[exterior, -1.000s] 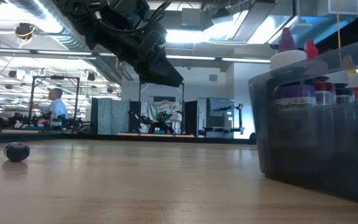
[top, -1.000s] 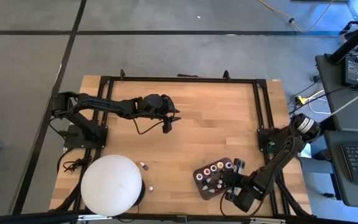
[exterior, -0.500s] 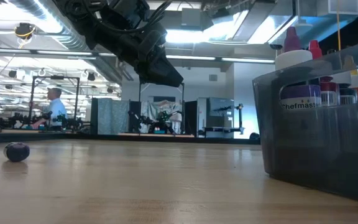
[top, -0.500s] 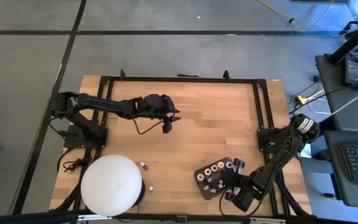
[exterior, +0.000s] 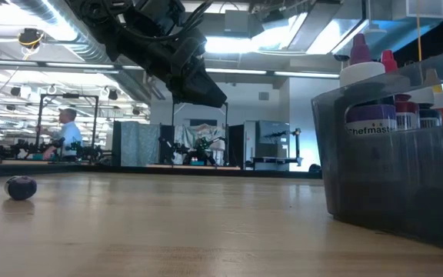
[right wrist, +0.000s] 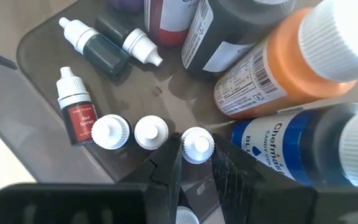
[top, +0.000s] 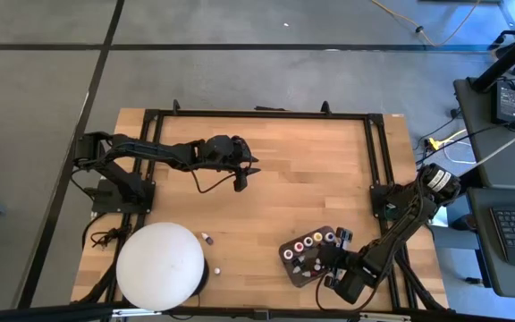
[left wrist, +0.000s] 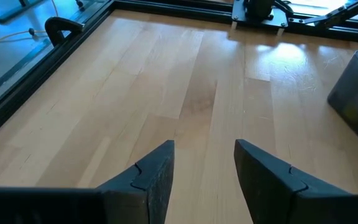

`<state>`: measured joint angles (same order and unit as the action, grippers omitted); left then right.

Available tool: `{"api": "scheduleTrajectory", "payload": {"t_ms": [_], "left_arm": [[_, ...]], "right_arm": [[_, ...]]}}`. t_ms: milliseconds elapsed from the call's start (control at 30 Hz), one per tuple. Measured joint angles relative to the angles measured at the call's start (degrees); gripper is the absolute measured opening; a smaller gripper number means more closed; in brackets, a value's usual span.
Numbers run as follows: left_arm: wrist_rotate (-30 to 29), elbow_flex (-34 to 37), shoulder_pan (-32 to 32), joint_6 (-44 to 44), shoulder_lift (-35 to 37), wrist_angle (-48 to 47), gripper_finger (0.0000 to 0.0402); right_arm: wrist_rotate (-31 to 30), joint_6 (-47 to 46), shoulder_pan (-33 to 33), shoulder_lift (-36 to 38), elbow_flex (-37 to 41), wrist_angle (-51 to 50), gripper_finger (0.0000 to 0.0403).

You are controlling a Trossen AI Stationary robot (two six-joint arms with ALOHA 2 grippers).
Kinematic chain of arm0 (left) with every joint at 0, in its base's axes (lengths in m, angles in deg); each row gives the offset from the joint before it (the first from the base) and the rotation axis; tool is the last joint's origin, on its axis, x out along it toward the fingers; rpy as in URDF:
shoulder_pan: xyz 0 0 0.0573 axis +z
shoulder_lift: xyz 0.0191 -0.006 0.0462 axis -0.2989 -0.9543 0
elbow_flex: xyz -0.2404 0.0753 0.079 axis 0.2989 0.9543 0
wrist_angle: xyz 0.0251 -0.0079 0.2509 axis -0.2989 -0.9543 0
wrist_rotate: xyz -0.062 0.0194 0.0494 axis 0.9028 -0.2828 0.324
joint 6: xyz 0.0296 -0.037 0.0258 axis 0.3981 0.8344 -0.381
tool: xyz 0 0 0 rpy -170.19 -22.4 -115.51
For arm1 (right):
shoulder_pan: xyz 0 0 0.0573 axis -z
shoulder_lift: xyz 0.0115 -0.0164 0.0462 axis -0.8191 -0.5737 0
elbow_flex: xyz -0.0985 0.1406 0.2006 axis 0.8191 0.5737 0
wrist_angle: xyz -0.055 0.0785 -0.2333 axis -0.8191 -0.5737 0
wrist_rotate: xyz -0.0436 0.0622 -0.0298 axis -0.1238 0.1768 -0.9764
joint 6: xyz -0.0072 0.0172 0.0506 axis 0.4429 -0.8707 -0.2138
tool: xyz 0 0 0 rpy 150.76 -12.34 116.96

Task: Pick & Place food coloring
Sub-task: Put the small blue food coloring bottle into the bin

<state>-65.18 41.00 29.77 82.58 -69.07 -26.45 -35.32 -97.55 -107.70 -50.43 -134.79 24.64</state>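
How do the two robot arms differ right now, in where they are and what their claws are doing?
The left gripper hangs over bare wood in the middle of the table, far from any bottles; the right gripper reaches into the dark tray near the table's front edge. The left gripper's fingers stand open and hold nothing; the right gripper's fingers are closed around a small white-capped bottle. Both are dark, two-fingered grippers.

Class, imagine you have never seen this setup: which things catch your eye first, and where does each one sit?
The big white dome fills the table's near-left corner. Near the right corner, a dark tray is packed with food coloring bottles, and the right pincer reaches into it, its fingers flanking a small white-capped bottle. The left pincer hangs open above bare wood near the middle of the table.
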Motion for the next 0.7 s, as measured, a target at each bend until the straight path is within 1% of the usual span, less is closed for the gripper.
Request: {"api": "scheduleTrajectory", "payload": {"t_ms": [700], "left_arm": [[0.0, 0.0, 0.0, 0.0, 0.0, 0.0, 0.0161]], "right_arm": [[1.1, -0.3, 0.3, 0.0, 0.0, -0.1, 0.0085]]}}
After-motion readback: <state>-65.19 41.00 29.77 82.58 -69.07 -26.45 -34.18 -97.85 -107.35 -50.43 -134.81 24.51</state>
